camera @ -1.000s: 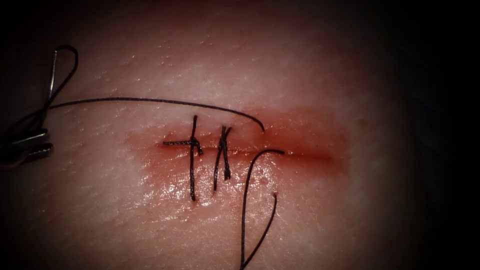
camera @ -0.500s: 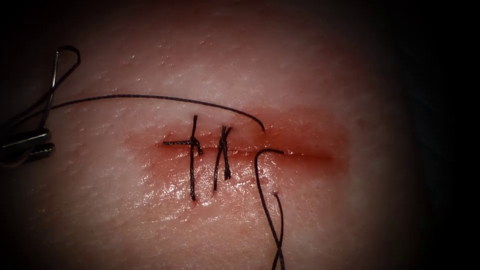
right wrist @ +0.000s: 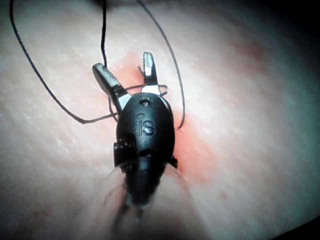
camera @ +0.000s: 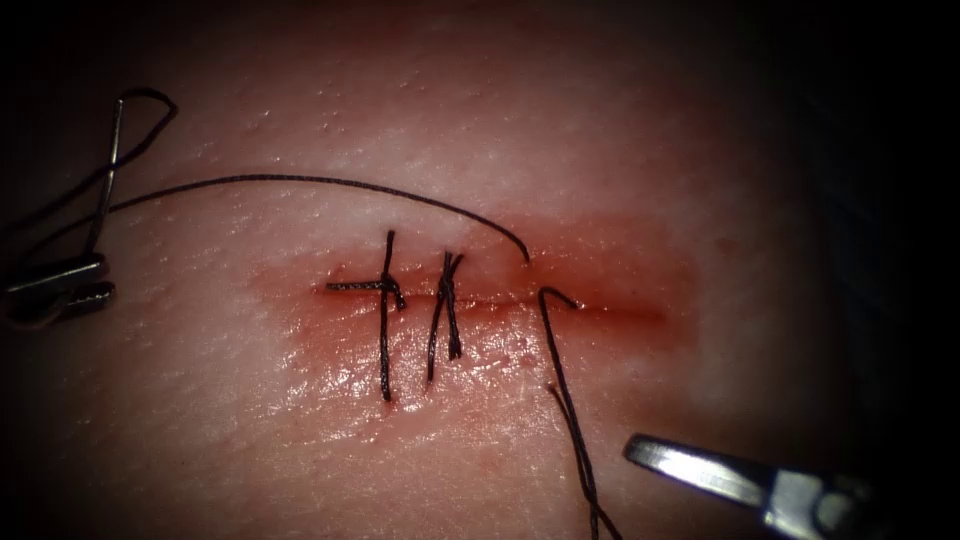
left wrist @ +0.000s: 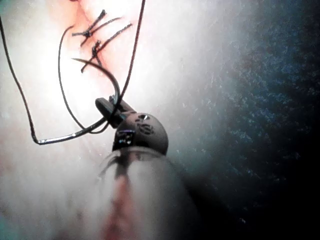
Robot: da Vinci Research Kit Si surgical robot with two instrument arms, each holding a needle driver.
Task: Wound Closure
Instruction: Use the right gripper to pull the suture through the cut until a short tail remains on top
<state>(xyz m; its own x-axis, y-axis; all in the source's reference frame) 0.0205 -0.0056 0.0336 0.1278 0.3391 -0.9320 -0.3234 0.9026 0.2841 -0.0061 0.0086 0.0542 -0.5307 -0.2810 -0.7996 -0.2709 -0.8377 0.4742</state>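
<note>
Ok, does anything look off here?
Nothing damaged. Third stitch's thread lies loose, untied, across the cut. Left tool holds the needle about mid-curve, clear of the tissue, left of the cut. Right tool, open, holds nothing.

Endoscope view is lit in the middle and falls off to black at the sides and top. Wet glare shines on the tissue (camera: 330, 370) by the cut. Left wrist view blows out white over the tissue, with its own shaft a blur up close.
</note>
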